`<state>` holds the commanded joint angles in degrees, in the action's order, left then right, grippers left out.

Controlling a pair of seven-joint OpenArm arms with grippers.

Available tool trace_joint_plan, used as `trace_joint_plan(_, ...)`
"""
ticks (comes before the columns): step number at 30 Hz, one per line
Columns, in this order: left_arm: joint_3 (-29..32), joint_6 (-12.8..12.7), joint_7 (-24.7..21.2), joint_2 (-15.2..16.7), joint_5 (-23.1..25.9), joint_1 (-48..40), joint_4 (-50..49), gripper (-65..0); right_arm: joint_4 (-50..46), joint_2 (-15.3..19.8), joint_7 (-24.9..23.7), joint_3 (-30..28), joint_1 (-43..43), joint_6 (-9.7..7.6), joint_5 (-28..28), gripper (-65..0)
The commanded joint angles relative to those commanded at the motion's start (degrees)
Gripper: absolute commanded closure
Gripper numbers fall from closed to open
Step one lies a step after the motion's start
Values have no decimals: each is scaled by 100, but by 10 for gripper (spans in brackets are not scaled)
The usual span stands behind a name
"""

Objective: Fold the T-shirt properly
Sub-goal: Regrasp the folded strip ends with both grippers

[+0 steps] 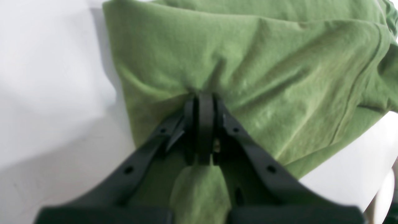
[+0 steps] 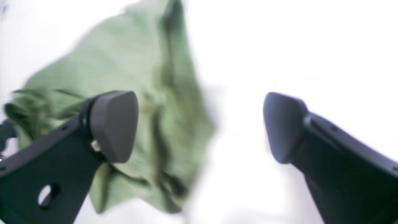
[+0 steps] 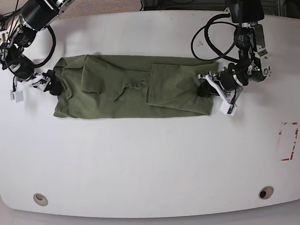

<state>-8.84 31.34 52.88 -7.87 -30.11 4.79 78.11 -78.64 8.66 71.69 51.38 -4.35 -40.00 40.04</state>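
1. From where I stand, the T-shirt (image 3: 130, 86) lies flat on the white table (image 3: 153, 163) as a long narrow band running between the two grippers. Its long sides look already turned in, and one flap overlaps the middle.
2. The left gripper (image 1: 205, 102) is clenched on the cloth. Its jaws are pressed together with a pinch of green fabric between them, and wrinkles fan out from the tips across the shirt ahead.
3. The right gripper (image 2: 199, 127) is released, with its jaws standing wide apart and nothing between them. In its blurred wrist view the shirt's end lies behind the one jaw, and bare table lies behind the other.
4. My judgement: the lengthwise folding looks done. What remains is the crosswise fold, bringing one end over the other, then smoothing the creases.
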Motion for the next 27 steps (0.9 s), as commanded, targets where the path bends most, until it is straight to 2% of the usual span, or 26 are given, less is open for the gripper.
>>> trace_joint_plan(8,0,0,0,-26,-9,0,9,0,-18,-316,-229,-440,185,0,9,-612)
trace_joint_plan(19,0,0,0,-35,-9,0,9,0,-378,-624,0,-695,281,0,18,-612)
trace_joint_plan(27,0,0,0,-35,18,-9,0,0,-932,-668,114,-1073,448,0,18,-602)
